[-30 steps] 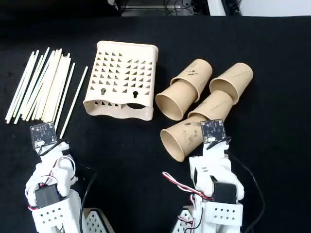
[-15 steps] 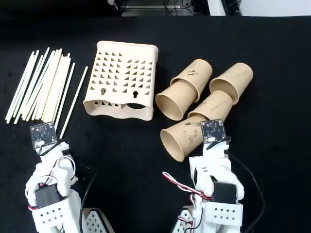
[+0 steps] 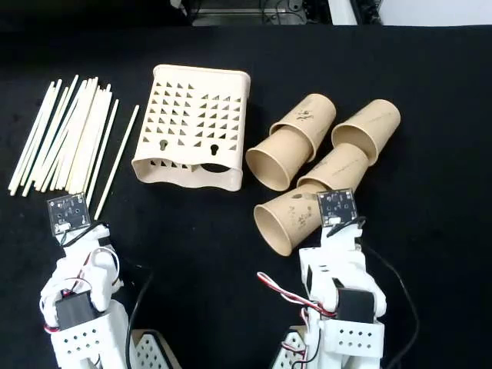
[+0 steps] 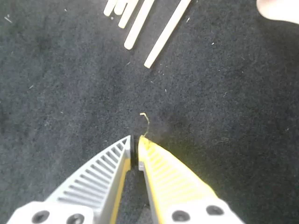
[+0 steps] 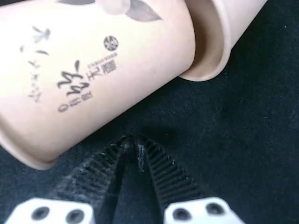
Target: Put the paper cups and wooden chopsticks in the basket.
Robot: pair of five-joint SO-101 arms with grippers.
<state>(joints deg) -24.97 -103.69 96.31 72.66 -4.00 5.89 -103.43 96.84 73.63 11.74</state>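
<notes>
Table point(image 3: 438, 77): black cloth, carries every item.

Basket point(image 3: 192, 129): lies flat at 11 o'clock, perforated face up, wavy rim toward 6 o'clock.

Chopsticks point(image 3: 65, 134): lie loose in a bundle at 10 o'clock, outside basket, apart from it on its 9 o'clock side. Stray stick point(image 3: 117, 161): lies just beside bundle, between it and basket, clear of basket.

Cups point(image 3: 338, 165): five, all on their sides, clustered at 2 o'clock, outside basket, just beside it on its 3 o'clock side. Nearest cup point(image 3: 286, 221): points its mouth toward 8 o'clock, lies close against right arm's wrist.

Left arm point(image 3: 77, 296): stands at 7 o'clock. Left gripper point(image 4: 135, 140): fingers pressed together, nothing between them; hangs low over bare cloth, chopstick ends a little ahead. Pale fibre point(image 4: 145, 122): lies on cloth just ahead of tips.

Right arm point(image 3: 342, 288): stands at 5 o'clock. Right gripper point(image 5: 138, 148): closed tip to tip, grasps nothing; sits just short of nearest cup's side wall.
</notes>
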